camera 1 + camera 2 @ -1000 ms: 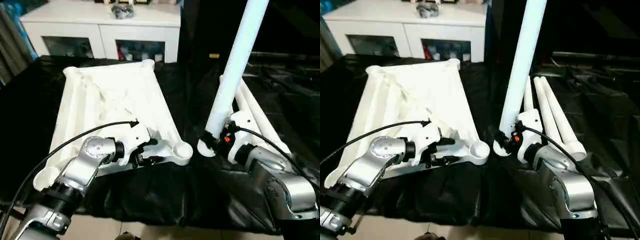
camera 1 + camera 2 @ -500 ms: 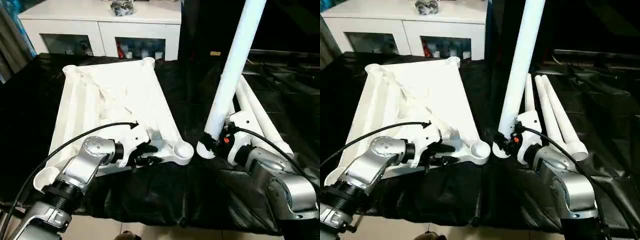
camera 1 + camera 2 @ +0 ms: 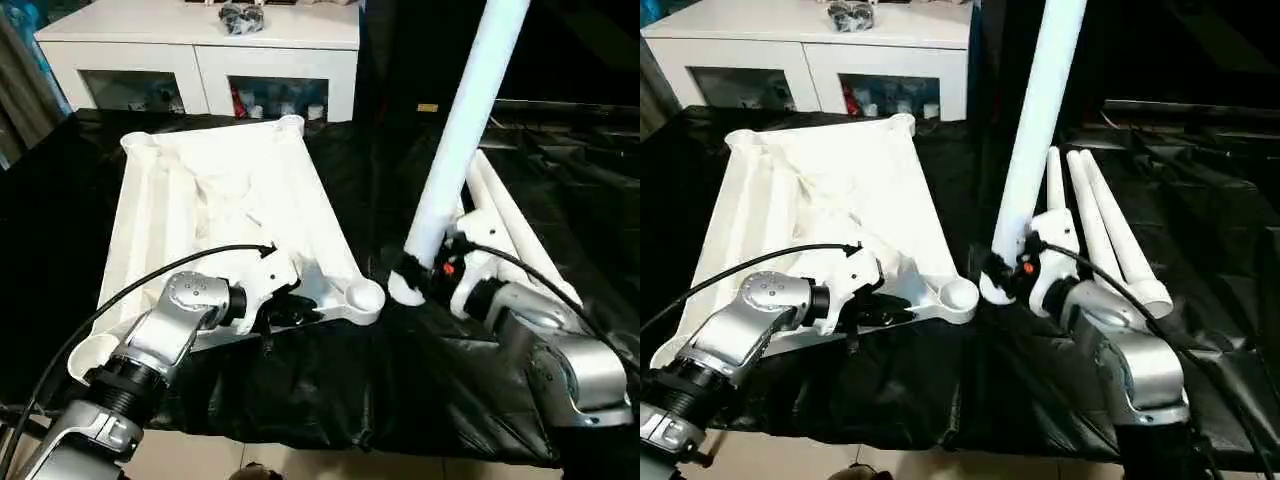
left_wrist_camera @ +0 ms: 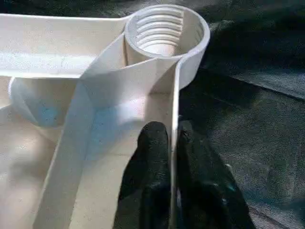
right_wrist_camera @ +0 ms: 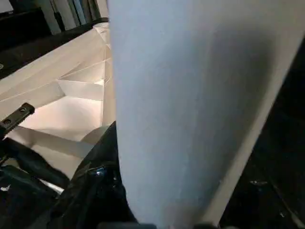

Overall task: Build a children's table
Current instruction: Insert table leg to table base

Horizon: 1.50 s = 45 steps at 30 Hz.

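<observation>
The white tabletop (image 3: 215,205) lies ribbed side up on the black work table. My left gripper (image 4: 172,138) is shut on its near rim wall, just left of the threaded corner socket (image 4: 164,29), which also shows as the corner socket (image 3: 362,297). My right gripper (image 3: 418,277) is shut on a long white leg (image 3: 462,125), held nearly upright. The leg's lower end (image 3: 403,290) hangs just right of that socket, apart from it. Three more legs (image 3: 1102,232) lie together on the cloth behind my right arm.
A white glass-door cabinet (image 3: 200,60) stands behind the work table, with a small dark object (image 3: 240,17) on top. The black cloth (image 3: 330,390) hangs over the table's near edge, and pale floor (image 3: 330,468) shows below it.
My right gripper has carried the leg's lower end slightly left, closer to the corner socket. The left gripper keeps its hold on the rim. The camera has tilted a little.
</observation>
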### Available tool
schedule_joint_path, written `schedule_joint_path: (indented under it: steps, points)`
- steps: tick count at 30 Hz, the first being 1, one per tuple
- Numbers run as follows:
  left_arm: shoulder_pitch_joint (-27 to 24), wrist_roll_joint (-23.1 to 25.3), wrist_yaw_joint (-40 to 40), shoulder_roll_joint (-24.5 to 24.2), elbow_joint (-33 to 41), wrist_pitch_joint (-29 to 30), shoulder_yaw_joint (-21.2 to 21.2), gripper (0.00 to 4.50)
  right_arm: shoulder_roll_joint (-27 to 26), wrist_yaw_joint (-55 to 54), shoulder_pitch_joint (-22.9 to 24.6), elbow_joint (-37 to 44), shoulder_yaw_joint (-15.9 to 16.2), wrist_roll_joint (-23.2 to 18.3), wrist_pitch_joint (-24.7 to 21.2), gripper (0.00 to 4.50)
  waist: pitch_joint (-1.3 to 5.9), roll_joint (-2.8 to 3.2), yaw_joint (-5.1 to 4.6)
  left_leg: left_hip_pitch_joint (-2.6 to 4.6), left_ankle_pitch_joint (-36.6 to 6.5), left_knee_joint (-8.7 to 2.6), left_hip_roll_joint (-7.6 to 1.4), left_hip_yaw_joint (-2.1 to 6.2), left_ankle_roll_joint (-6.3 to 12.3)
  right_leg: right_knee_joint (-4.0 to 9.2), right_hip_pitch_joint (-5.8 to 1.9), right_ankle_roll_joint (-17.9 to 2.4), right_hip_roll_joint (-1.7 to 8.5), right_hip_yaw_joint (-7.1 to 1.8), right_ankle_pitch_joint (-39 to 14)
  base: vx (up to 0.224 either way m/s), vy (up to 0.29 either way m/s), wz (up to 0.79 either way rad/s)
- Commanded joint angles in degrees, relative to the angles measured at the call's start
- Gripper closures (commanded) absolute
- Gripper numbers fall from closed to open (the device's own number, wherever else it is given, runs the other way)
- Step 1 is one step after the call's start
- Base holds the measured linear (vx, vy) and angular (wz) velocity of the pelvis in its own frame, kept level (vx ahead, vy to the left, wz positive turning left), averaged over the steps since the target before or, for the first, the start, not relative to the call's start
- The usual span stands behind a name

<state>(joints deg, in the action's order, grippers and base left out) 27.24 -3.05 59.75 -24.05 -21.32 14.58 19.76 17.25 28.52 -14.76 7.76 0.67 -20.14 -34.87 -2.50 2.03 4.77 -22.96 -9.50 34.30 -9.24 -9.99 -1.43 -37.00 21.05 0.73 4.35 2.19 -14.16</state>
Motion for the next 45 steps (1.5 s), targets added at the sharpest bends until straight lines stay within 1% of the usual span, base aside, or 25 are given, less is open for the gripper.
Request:
schedule_joint_path:
  steps: [1,2,5,8,9,10,13,14,15,18,19,20,21,22,23,26,27,29,30,31,36,39,40,41,45]
  points:
    - [0.6,1.6,-0.6,-1.3,-1.7,0.3,0.0,4.33,0.6,0.4,-1.0,-0.2,0.8,0.1,0.1,2.59,3.06,-0.05,-0.11,1.96,-15.9,-4.80,-3.73,1.53,-2.59,5.34,-0.91,-11.6,4.31,-2.54,-8.1,0.000,0.000,0.00]
    - [0.7,1.8,-0.3,-1.4,-1.9,0.2,0.1,4.48,0.6,1.8,-1.3,-0.5,1.4,-0.4,0.3,2.59,3.02,-0.08,-0.10,1.96,-16.1,-4.82,-3.72,1.53,-2.61,5.39,-0.89,-11.4,4.30,-2.56,-8.3,0.000,0.000,0.00]
    - [1.0,2.3,0.6,-1.8,-2.1,-0.3,0.7,4.50,0.6,5.3,-1.8,-1.1,2.7,-1.7,0.4,2.59,3.01,-0.09,-0.30,1.74,-16.1,-4.87,-3.76,1.64,-2.39,5.37,-1.04,-11.3,4.39,-2.53,-8.5,0.000,0.000,0.00]
    - [1.4,2.1,1.2,-1.7,-2.2,-0.8,0.8,4.50,0.7,6.9,-2.3,-2.2,3.4,-2.0,0.1,2.59,3.15,-0.10,-0.41,1.82,-15.3,-4.73,-3.72,1.51,-2.07,5.28,-1.01,-12.0,4.32,-2.50,-6.8,0.000,0.000,0.00]
    - [1.6,2.0,1.5,-1.5,-2.4,-1.2,0.8,4.50,0.8,7.7,-2.6,-2.8,3.9,-2.0,0.0,2.59,3.08,-0.25,-0.43,1.80,-15.2,-4.78,-3.76,1.50,-1.97,5.31,-0.99,-12.1,4.32,-2.50,-6.6,0.000,0.000,0.00]
    - [2.0,1.9,1.8,-1.2,-2.7,-2.1,0.9,4.50,0.7,8.6,-3.0,-4.0,4.3,-2.1,0.0,2.59,3.09,-0.14,-0.42,1.81,-15.3,-4.75,-3.74,1.50,-1.83,5.26,-0.99,-12.4,4.31,-2.47,-6.6,0.000,0.000,0.00]
    - [2.7,1.5,2.9,-0.5,-3.4,-3.5,1.0,4.50,0.3,9.4,-4.3,-7.2,5.1,-1.1,1.2,2.59,3.06,-0.23,-0.46,1.91,-15.5,-4.68,-3.75,1.40,-2.04,5.33,-0.88,-12.8,4.39,-2.53,-7.5,0.000,0.000,0.00]
    - [2.9,1.5,3.1,-0.2,-3.4,-3.5,1.2,4.50,-0.1,9.5,-4.9,-8.9,5.2,-0.6,2.1,2.59,3.04,-0.59,-0.40,1.81,-15.3,-4.70,-3.80,1.34,-1.97,5.41,-0.97,-12.8,4.50,-2.56,-7.6,0.000,0.000,0.00]
    - [3.0,1.5,3.2,-0.1,-3.3,-3.5,1.3,4.50,-0.3,9.6,-5.4,-10.0,5.3,-0.3,2.6,2.59,3.09,-0.41,-0.32,1.85,-15.2,-4.65,-3.81,1.40,-2.02,5.28,-0.92,-13.0,4.56,-2.54,-7.6,0.000,0.000,0.00]
    - [3.2,1.6,3.3,0.5,-3.5,-4.0,1.5,4.50,-1.2,10.0,-7.0,-13.5,5.4,0.1,3.8,2.59,3.13,-0.45,-0.27,1.80,-14.4,-4.63,-3.78,1.30,-1.85,5.21,-0.92,-13.2,4.46,-2.46,-6.9,0.000,0.000,0.00]
    - [3.3,1.6,3.3,0.7,-3.6,-4.3,1.6,4.50,-1.4,10.4,-7.7,-15.0,5.9,0.6,4.4,2.59,3.14,-0.83,-0.19,1.87,-14.2,-4.62,-3.90,1.22,-1.70,5.23,-0.90,-13.2,4.49,-2.49,-6.4,0.000,0.000,0.00]
    - [3.3,1.6,3.3,0.8,-3.7,-4.4,1.6,4.50,-1.4,10.7,-7.9,-15.6,6.2,0.8,4.7,2.59,3.18,-0.57,0.01,1.90,-13.6,-4.60,-3.91,1.23,-1.52,5.12,-0.92,-13.3,4.50,-2.47,-5.8,0.000,0.000,0.00]
    - [3.3,1.6,3.3,0.8,-3.7,-4.4,1.6,4.50,-1.4,10.7,-7.9,-15.6,6.2,0.8,4.7,2.59,3.14,-0.53,0.08,1.92,-13.6,-4.60,-3.94,1.20,-1.48,5.10,-0.84,-13.2,4.46,-2.48,-5.6,0.000,0.000,0.00]
    - [3.3,1.6,3.4,1.1,-3.8,-4.8,1.6,4.50,-1.5,11.1,-8.2,-16.6,6.3,0.9,4.9,2.59,3.11,-1.33,0.09,1.87,-13.3,-4.63,-3.96,1.10,-1.18,5.16,-0.96,-13.2,4.42,-2.46,-5.3,0.000,0.000,0.00]
    - [3.5,1.7,3.5,1.4,-4.3,-5.5,1.7,4.50,-1.7,11.5,-8.9,-18.6,6.5,1.1,5.7,2.59,3.15,-0.92,0.32,1.83,-12.8,-4.56,-3.93,1.13,-0.95,5.05,-0.99,-13.2,4.57,-2.47,-5.3,0.000,0.000,0.00]
    - [3.6,1.7,3.7,1.7,-4.7,-6.2,1.6,4.50,-2.1,12.4,-9.7,-20.9,7.0,1.5,6.5,2.59,2.99,-1.09,0.19,1.86,-14.0,-4.67,-3.97,1.10,-1.17,5.24,-0.83,-13.1,4.65,-2.46,-7.5,0.000,0.000,0.00]
    - [3.6,1.7,3.7,1.8,-4.7,-6.3,1.6,4.50,-2.1,12.6,-9.7,-21.1,7.0,1.5,6.6,2.59,2.91,-1.42,0.30,1.86,-14.2,-4.70,-4.01,1.06,-1.12,5.34,-0.81,-12.9,4.71,-2.51,-8.5,0.000,0.000,0.00]
    - [3.6,1.4,3.8,2.1,-4.9,-6.7,1.4,4.50,-2.3,13.3,-10.0,-22.7,7.6,2.1,7.4,2.59,2.93,-1.34,0.34,1.81,-14.1,-4.75,-4.04,1.09,-1.17,5.36,-0.87,-12.5,4.78,-2.51,-9.0,0.000,0.000,0.00]
    - [3.7,1.2,3.9,2.4,-5.0,-7.2,1.1,4.50,-2.5,13.4,-10.3,-23.8,7.8,2.4,8.1,2.59,2.87,-1.58,0.21,1.76,-14.3,-4.83,-4.03,1.09,-1.19,5.43,-0.83,-12.3,4.71,-2.46,-9.6,0.000,0.000,0.00]
    - [3.7,0.7,4.1,2.7,-4.9,-7.1,0.9,4.50,-2.7,13.4,-10.5,-24.8,7.9,2.7,8.8,2.59,2.85,-1.51,0.27,1.81,-14.5,-4.78,-4.07,1.06,-1.30,5.52,-0.73,-12.3,4.85,-2.52,-10.2,0.000,0.000,0.00]
    - [3.6,-0.4,4.8,3.5,-4.5,-6.7,0.1,4.50,-3.6,13.1,-11.2,-28.4,7.5,3.4,11.3,2.59,2.87,-1.52,0.20,1.72,-14.1,-4.80,-4.02,1.05,-0.93,5.45,-0.75,-12.4,4.79,-2.51,-9.7,0.000,0.000,0.00]
    - [3.4,-0.8,5.3,3.6,-4.2,-6.7,-0.1,4.50,-4.1,12.7,-11.3,-30.0,6.8,3.3,12.3,2.59,2.72,-1.47,0.10,1.78,-15.2,-4.92,-4.05,1.09,-1.10,5.64,-0.62,-12.2,4.78,-2.52,-11.5,0.000,0.000,0.00]
    - [3.3,-0.9,5.3,3.6,-4.2,-6.7,-0.2,4.50,-4.2,12.9,-11.1,-30.2,6.5,3.2,12.5,2.59,2.74,-1.47,0.10,1.82,-15.6,-4.94,-4.11,1.13,-1.24,5.70,-0.60,-12.0,4.85,-2.57,-12.2,0.000,0.000,0.00]
    - [3.2,-1.0,5.3,3.7,-4.1,-6.8,-0.4,4.50,-4.3,13.2,-10.8,-30.6,6.2,3.1,12.7,2.59,2.72,-1.26,0.09,1.85,-16.1,-5.01,-4.12,1.18,-1.43,5.74,-0.55,-11.9,4.85,-2.57,-12.7,0.000,0.000,0.00]
    - [2.8,-0.8,4.6,3.8,-4.4,-7.1,-0.9,4.50,-4.4,13.9,-8.9,-31.0,4.9,2.2,13.5,2.59,2.74,-1.24,0.10,1.86,-16.4,-5.08,-4.18,1.17,-1.56,5.75,-0.50,-11.9,4.80,-2.64,-11.9,0.000,0.000,0.00]
